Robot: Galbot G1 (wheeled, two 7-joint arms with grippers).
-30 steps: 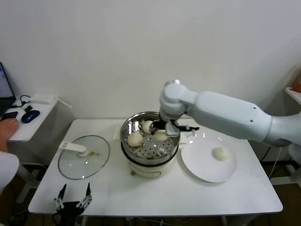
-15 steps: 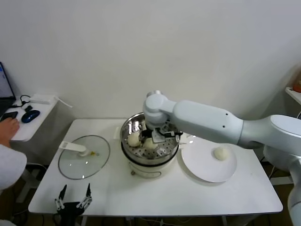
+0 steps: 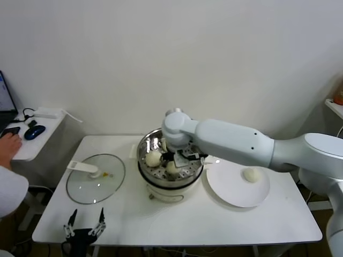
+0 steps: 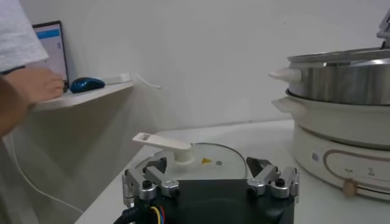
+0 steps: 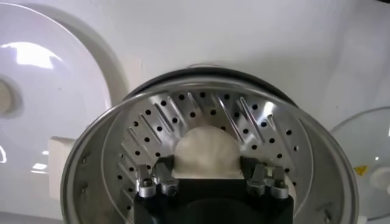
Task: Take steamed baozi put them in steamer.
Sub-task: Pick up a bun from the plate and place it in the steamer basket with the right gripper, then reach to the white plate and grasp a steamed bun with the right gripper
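The steel steamer (image 3: 141, 154) stands on its white pot base at the table's middle. My right gripper (image 3: 178, 160) reaches down inside it, shut on a cream-white baozi (image 3: 172, 167) held low over the perforated floor. In the right wrist view the fingers (image 5: 163, 172) press both sides of that baozi (image 5: 206, 149) inside the steamer (image 5: 277, 143). A second baozi (image 3: 154, 158) lies at the steamer's left side. Another baozi (image 3: 251, 174) sits on the white plate (image 3: 233, 194). My left gripper (image 3: 84, 228) is parked open and empty at the table's front left.
The flat glass lid (image 3: 96, 182) lies left of the steamer and shows beyond my left gripper (image 4: 210, 173) in the left wrist view. A side table with a mouse and a person's hand (image 3: 8, 143) stands at far left.
My right gripper has moved left and down into the steamer, carrying the baozi from near the right rim to low over the floor. The left arm has not moved.
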